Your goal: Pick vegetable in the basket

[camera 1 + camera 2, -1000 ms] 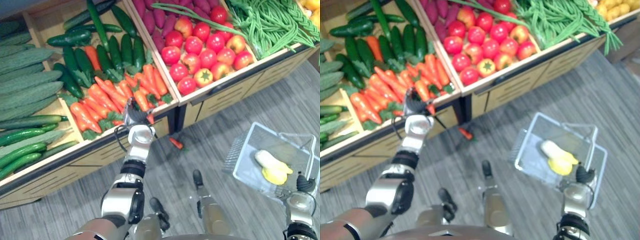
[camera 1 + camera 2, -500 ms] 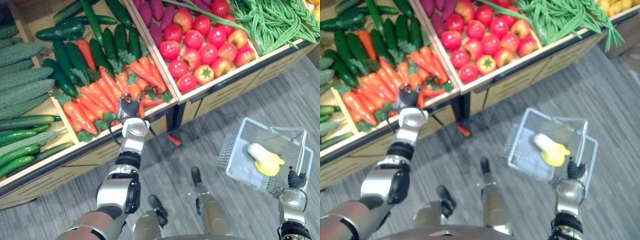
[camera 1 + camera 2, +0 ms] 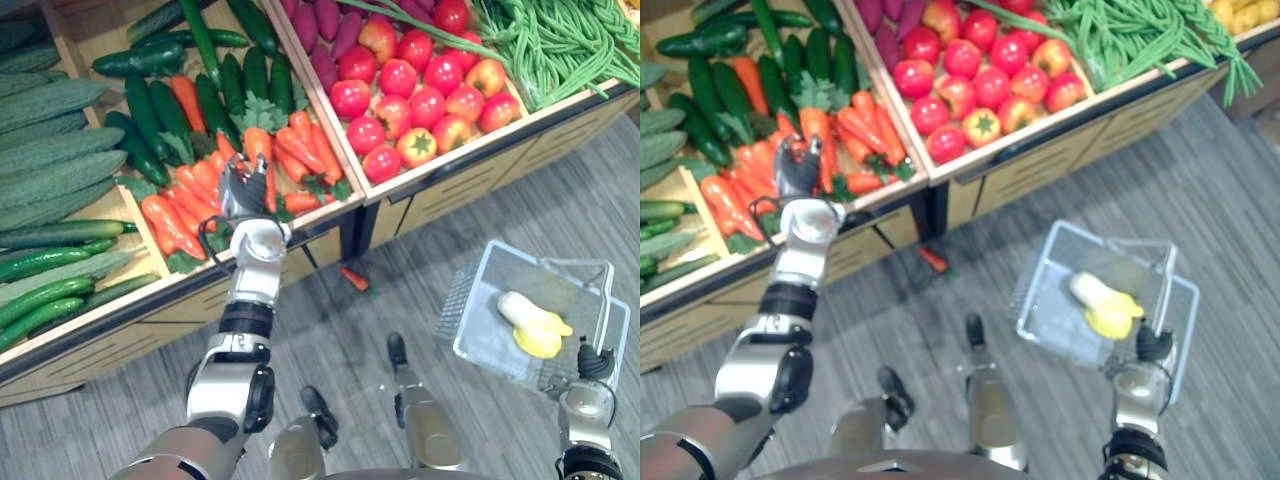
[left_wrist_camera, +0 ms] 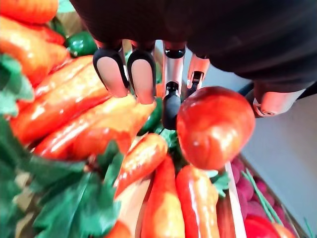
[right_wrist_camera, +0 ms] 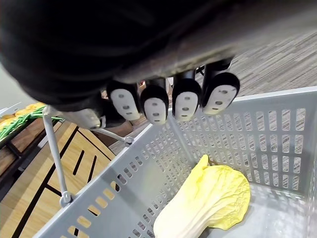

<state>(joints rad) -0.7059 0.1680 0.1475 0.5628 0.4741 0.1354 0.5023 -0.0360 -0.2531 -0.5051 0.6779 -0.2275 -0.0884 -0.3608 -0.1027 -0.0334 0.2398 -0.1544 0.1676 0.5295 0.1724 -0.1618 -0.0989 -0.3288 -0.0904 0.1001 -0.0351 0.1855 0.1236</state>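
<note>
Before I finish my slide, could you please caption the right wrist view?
Right hand holding the grey basket by its handle, one pale yellow cabbage inside.

Carrots (image 3: 160, 218) are bright orange with green leafy tops. Smooth cucumbers (image 3: 140, 150) at 11 o'clock are dark green, bumpy cucumbers (image 3: 55, 140) at 9 a paler green. Tomatoes (image 3: 400, 78) at 1 are red, some yellowish. Sweet potatoes (image 3: 325, 20) at 12 are purple. Wooden crates (image 3: 440, 195) are light tan. Floor (image 3: 500, 230) is grey, plank-striped. Basket (image 5: 277, 129) at 4 is pale grey with rows of slots; napa cabbage (image 3: 530, 325) is white fading to yellow.
</note>
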